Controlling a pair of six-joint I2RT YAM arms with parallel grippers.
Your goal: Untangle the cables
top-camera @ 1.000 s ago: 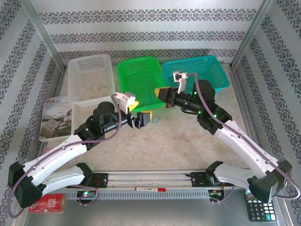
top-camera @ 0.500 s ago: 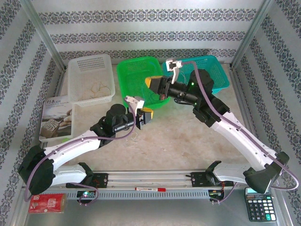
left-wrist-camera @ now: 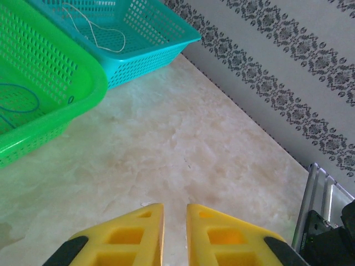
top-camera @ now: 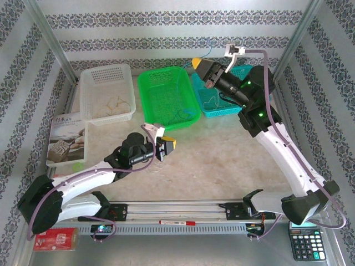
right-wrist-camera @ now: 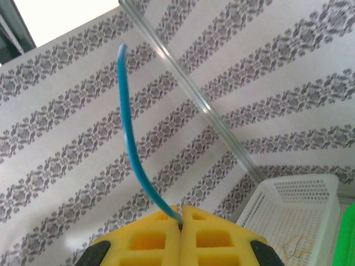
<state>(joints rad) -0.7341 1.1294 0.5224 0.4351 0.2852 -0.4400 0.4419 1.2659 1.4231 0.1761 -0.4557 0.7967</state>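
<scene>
Right wrist view: right gripper (right-wrist-camera: 180,213) is clamped on blue cable (right-wrist-camera: 128,138), which rises straight from it, upper right of top view over teal basket (top-camera: 219,105); a second ago it hung by green basket (top-camera: 166,91). Left gripper (left-wrist-camera: 175,213), then wide, is narrow over counter (left-wrist-camera: 194,138), hold unclear

The top camera sits high behind both arms and looks down on the whole bench (top-camera: 222,160). The left wrist camera is low and close, looking over the left hand (left-wrist-camera: 175,209) at the green basket (left-wrist-camera: 72,77) and teal basket (left-wrist-camera: 150,44), which the top view shares. The right wrist camera tilts up at the wall (right-wrist-camera: 249,72), maybe from high, catching the white basket (right-wrist-camera: 299,205)
</scene>
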